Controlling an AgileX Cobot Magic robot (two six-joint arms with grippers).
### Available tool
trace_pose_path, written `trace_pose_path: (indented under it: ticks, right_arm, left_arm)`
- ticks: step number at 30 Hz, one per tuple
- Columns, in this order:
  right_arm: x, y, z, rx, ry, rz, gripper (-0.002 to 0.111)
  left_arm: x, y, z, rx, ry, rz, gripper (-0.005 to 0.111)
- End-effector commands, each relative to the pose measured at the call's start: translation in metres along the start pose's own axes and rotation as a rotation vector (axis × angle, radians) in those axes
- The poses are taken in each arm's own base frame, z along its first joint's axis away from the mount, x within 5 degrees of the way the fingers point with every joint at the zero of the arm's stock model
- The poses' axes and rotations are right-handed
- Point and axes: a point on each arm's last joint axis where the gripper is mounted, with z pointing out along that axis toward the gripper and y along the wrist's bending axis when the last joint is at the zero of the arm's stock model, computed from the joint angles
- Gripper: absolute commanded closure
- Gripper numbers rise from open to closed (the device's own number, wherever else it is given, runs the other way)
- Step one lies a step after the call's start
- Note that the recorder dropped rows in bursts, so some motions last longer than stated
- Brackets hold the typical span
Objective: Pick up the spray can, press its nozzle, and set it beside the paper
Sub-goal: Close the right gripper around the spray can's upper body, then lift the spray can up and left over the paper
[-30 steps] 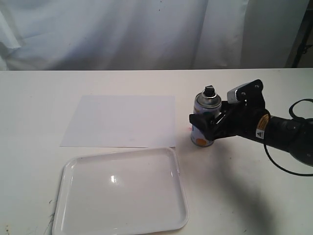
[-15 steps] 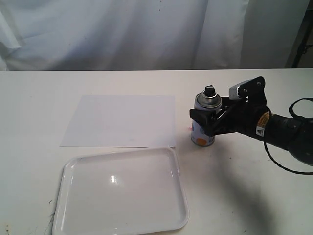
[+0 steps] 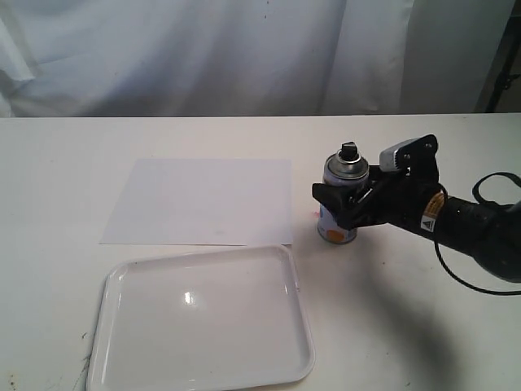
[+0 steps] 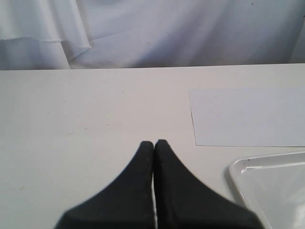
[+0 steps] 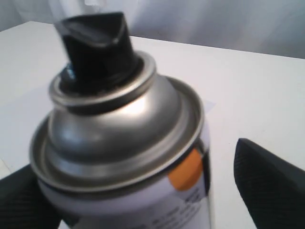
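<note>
The spray can (image 3: 345, 169) stands upright on the table just right of the paper (image 3: 203, 199), its black nozzle (image 3: 348, 150) on top. My right gripper (image 3: 340, 204) reaches in from the right and straddles the can's body, open. In the right wrist view the can (image 5: 124, 143) and nozzle (image 5: 95, 45) fill the frame. One of the fingers (image 5: 271, 186) stands clear of the label with a gap, and the other sits close against the far side. My left gripper (image 4: 154, 143) is shut on nothing above bare table, with the paper (image 4: 252, 117) ahead of it.
A glossy white tray (image 3: 122, 277) with a raised rim lies in front of the paper, and its corner (image 4: 238, 167) shows in the left wrist view. A white curtain hangs behind the table. The left arm is out of the exterior view.
My right gripper has slid slightly further left around the can and sits a little higher on it. The can has stayed in place.
</note>
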Motion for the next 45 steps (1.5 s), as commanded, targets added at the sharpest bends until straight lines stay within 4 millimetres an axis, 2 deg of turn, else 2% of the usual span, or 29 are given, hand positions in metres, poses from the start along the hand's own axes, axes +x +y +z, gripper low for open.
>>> trace_pose_path:
  ticks: [1, 4, 7, 9, 10, 11, 12, 15, 17, 26, 31, 34, 45]
  right_arm:
    - [-0.001, -0.002, 0.003, 0.006, 0.004, -0.024, 0.032]
    - [-0.001, -0.003, 0.003, 0.007, 0.004, -0.028, 0.042]
    - [-0.001, -0.003, 0.003, 0.007, 0.004, -0.03, 0.059]
    - [-0.002, -0.002, 0.003, 0.006, 0.002, -0.028, 0.074]
    - [-0.006, -0.001, 0.002, -0.008, -0.012, -0.038, 0.089]
    - [-0.009, 0.001, 0.002, -0.021, -0.019, -0.051, 0.096]
    - [-0.019, 0.003, 0.0, -0.028, -0.04, -0.072, 0.108]
    - [-0.04, 0.008, -0.002, -0.013, -0.043, -0.113, 0.108]
    - [-0.056, 0.017, 0.0, 0.021, 0.025, -0.148, 0.108]
    - [-0.101, 0.062, 0.015, 0.076, 0.167, -0.281, 0.108]
    - [-0.11, 0.079, 0.027, 0.112, 0.247, -0.322, 0.108]
    - [-0.119, 0.091, 0.034, 0.087, 0.219, -0.34, 0.108]
    - [-0.151, 0.113, 0.047, 0.071, 0.127, -0.302, 0.108]
  left_arm:
    - [0.001, 0.0, 0.0, 0.0, -0.003, -0.011, 0.107]
    - [0.001, 0.0, 0.0, 0.0, -0.003, -0.011, 0.107]
    - [0.001, 0.0, 0.0, 0.0, -0.003, -0.011, 0.107]
    - [0.001, 0.0, 0.0, 0.0, -0.003, -0.011, 0.107]
    - [0.001, 0.0, 0.0, 0.0, -0.003, -0.011, 0.107]
    - [0.001, 0.0, 0.0, 0.0, -0.003, -0.011, 0.107]
    - [0.001, 0.0, 0.0, 0.0, -0.003, -0.011, 0.107]
    - [0.001, 0.0, 0.0, 0.0, -0.003, -0.011, 0.107]
    - [0.001, 0.0, 0.0, 0.0, -0.003, -0.011, 0.107]
    - [0.001, 0.0, 0.0, 0.0, -0.003, -0.011, 0.107]
    - [0.001, 0.0, 0.0, 0.0, -0.003, -0.011, 0.107]
    - [0.001, 0.0, 0.0, 0.0, -0.003, -0.011, 0.107]
    - [0.001, 0.0, 0.0, 0.0, -0.003, -0.011, 0.107]
